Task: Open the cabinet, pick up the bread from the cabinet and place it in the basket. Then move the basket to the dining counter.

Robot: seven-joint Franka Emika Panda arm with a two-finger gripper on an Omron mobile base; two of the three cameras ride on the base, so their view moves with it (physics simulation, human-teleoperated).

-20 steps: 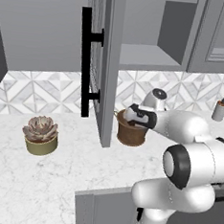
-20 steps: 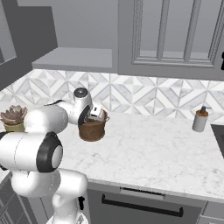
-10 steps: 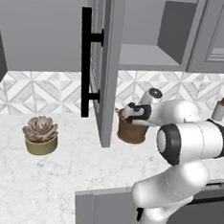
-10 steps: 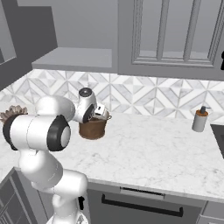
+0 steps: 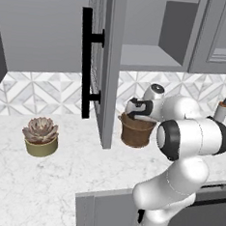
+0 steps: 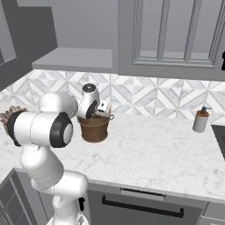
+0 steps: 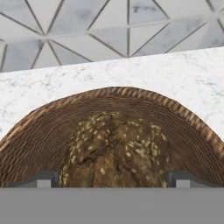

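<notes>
Bread (image 7: pixel 114 151) in basket (image 7: pixel 183 122), between fingertips of spread end effector (image 7: pixel 114 178); not pinched

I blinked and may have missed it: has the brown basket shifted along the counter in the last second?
Yes. The basket sits slightly further right than before, still just right of the open cabinet door.

Looked over all three views and honestly there's nothing to read anywhere, no text, labels, brand marks or numbers.
</notes>
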